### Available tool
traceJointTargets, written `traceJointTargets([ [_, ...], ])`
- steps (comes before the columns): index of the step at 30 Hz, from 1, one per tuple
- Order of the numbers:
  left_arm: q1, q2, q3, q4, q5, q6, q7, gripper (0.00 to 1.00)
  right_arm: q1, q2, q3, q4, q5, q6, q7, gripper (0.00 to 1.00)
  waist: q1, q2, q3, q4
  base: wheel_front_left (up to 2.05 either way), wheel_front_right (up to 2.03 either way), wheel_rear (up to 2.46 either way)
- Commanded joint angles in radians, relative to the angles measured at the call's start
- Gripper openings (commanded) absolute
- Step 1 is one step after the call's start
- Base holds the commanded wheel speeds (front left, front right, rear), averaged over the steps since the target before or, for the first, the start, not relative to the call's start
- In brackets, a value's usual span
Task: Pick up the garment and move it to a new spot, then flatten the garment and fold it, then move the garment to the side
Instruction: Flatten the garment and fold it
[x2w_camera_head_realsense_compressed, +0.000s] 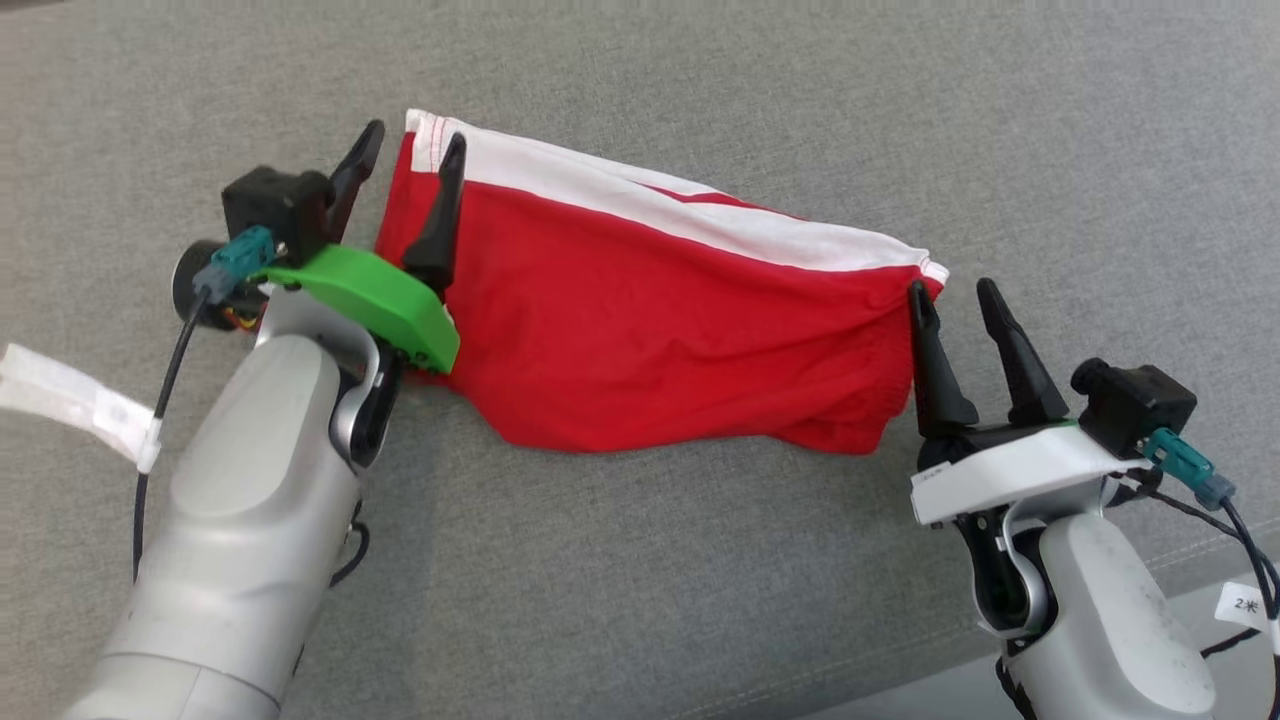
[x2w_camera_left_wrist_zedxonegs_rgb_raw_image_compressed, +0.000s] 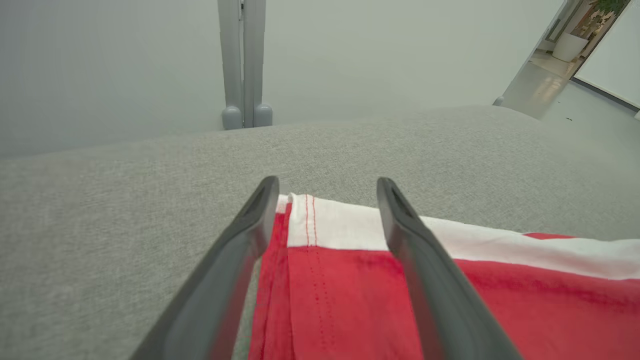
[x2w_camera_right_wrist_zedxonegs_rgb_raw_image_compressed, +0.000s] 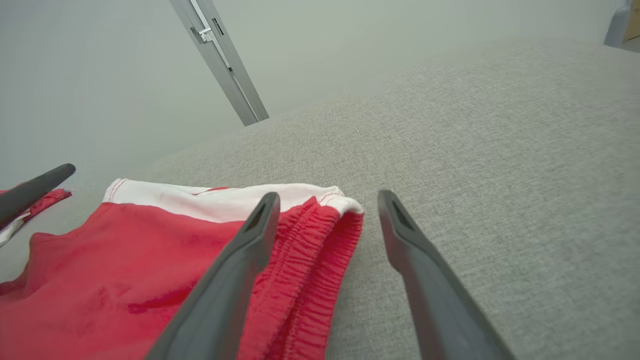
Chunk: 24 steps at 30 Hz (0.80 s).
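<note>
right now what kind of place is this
Probably an indoor office or lab: red and white shorts lie on a grey upholstered surface, perhaps a sofa seat; behind it stands a pale wall with a grey metal post, and a white planter beyond.

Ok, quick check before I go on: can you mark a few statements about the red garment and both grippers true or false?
1. The red cloth garment lies on the grey woven fabric surface. True.
2. The left gripper has its jaws shut on the cloth. False: the jaws stand open, astride the hemmed corner.
3. The right gripper has open jaws at the garment's gathered elastic end. True.
4. The garment's white stripe runs along the edge nearest the robot. False: it runs along the far edge.
</note>
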<state>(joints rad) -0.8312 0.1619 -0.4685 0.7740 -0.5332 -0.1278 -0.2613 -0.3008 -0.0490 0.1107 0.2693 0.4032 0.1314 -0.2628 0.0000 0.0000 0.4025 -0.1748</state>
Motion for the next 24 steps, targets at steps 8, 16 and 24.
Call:
traceJointTargets([
  [8,0.154,0.021,0.004,0.037,-0.037,0.001,0.032,1.0,0.101,-0.003,-0.093,0.01,-0.124,-0.001,-0.003,1.0,0.0,0.0,-0.148,0.035,0.0,0.0,0.0],
  [16,0.197,0.033,-0.005,0.073,-0.081,0.002,0.174,1.0,0.126,-0.003,-0.096,-0.002,-0.159,-0.001,-0.003,1.0,0.0,0.0,-0.159,0.005,0.0,0.0,0.0],
  [24,0.189,0.055,0.0,0.087,-0.108,0.009,0.236,1.0,0.125,-0.002,-0.091,-0.015,-0.141,-0.001,-0.003,1.0,0.0,0.0,-0.128,-0.031,0.0,0.0,0.0],
])
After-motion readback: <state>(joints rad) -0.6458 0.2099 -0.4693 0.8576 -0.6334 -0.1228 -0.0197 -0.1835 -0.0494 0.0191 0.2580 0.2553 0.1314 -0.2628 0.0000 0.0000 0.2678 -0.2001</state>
